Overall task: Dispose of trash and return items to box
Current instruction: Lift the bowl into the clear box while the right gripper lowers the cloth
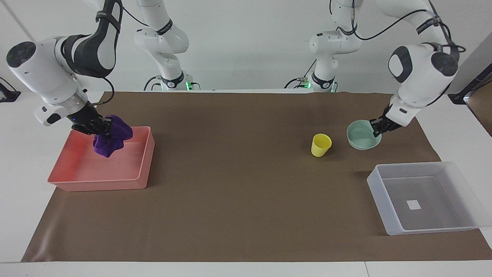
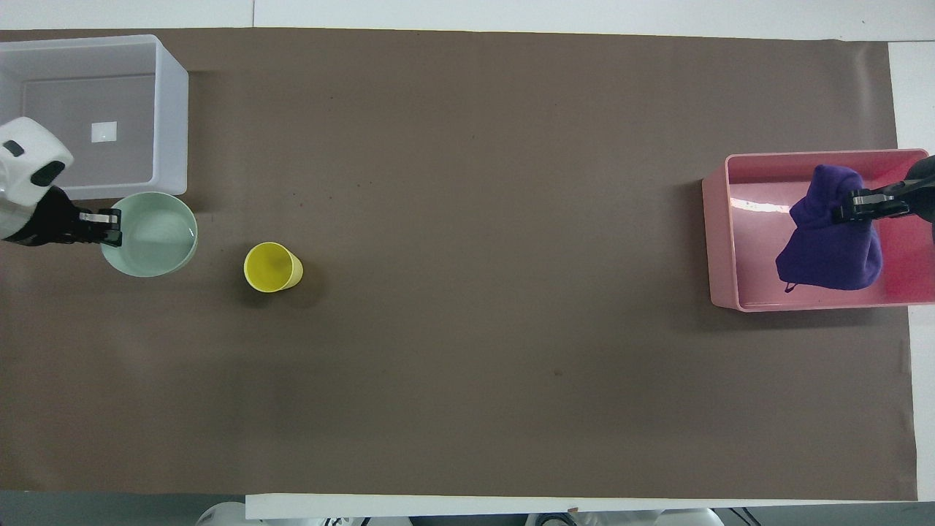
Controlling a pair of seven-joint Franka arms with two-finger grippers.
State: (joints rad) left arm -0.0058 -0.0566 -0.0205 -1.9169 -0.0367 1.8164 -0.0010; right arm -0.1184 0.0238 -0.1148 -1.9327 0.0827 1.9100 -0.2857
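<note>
My right gripper (image 1: 100, 129) (image 2: 851, 207) is shut on the trash, a wad of purple cloth (image 1: 111, 139) (image 2: 829, 248). The cloth hangs over the inside of the pink tray (image 1: 100, 184) (image 2: 719, 241). My left gripper (image 1: 376, 129) (image 2: 109, 223) is shut on the rim of the mint-green bowl (image 1: 361, 135) (image 2: 153, 234) and holds it tilted in the air over the mat, close to the box (image 1: 384, 204) (image 2: 172, 124). The yellow cup (image 1: 321, 145) (image 2: 272, 267) stands upright on the mat beside the bowl, toward the table's middle. The translucent box holds nothing but its white label.
A brown mat (image 1: 246, 200) (image 2: 467, 329) covers most of the white table. The pink tray sits at the right arm's end and the box at the left arm's end, farther from the robots than the cup.
</note>
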